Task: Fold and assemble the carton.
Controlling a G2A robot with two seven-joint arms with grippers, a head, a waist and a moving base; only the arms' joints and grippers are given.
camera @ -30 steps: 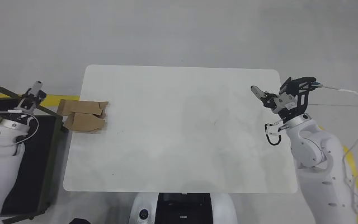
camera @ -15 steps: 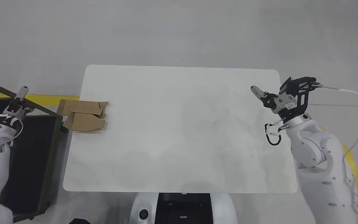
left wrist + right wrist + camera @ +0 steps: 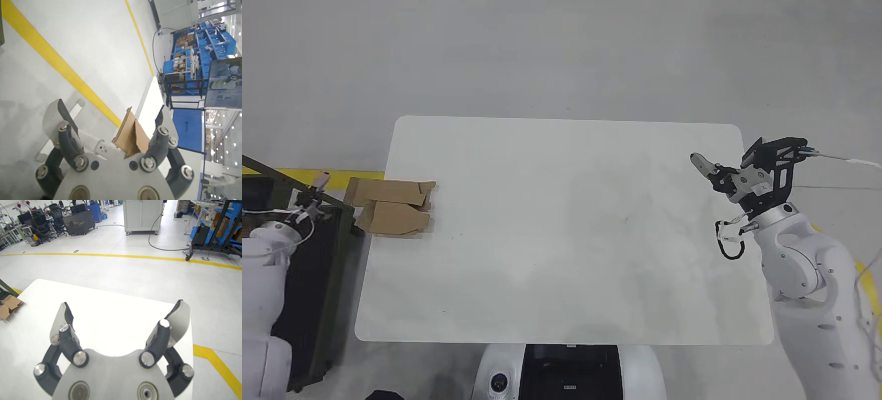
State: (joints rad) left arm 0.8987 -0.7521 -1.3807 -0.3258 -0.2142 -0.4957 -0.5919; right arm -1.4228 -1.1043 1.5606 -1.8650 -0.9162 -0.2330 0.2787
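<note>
So the left arm's grey two-finger claw (image 3: pixel 314 187) has swung away from the table edge and come back in, and it now sits closer to the box than it did a second ago. The box itself and the right arm haven't budged.

The flat brown cardboard carton (image 3: pixel 392 205) lies at the left edge of the white rectangular table (image 3: pixel 572 250), with its outer end sticking out past the rim. It's still unfolded, flaps loose, so we'd say the assembly hasn't really started. From the left wrist view we see the carton (image 3: pixel 130 136) right in the gap of the left claw (image 3: pixel 111 111), but farther off than the fingertips. The claw is spread wide and has nothing in it, and from above it looks just beside the overhanging end, not touching.

Our read is that this is the approach for a first grab on that overhang. The cardboard is thin and floppy, so it may bend or slide when it's pinched.

Off to the side, a dark bin (image 3: pixel 317 290) stands against the table's left edge. The right arm's matching grey claw (image 3: pixel 710 168) hangs over the far right side, well apart from the carton (image 3: pixel 8 306), fingers of the claw (image 3: pixel 122 306) wide apart and holding nothing.
</note>
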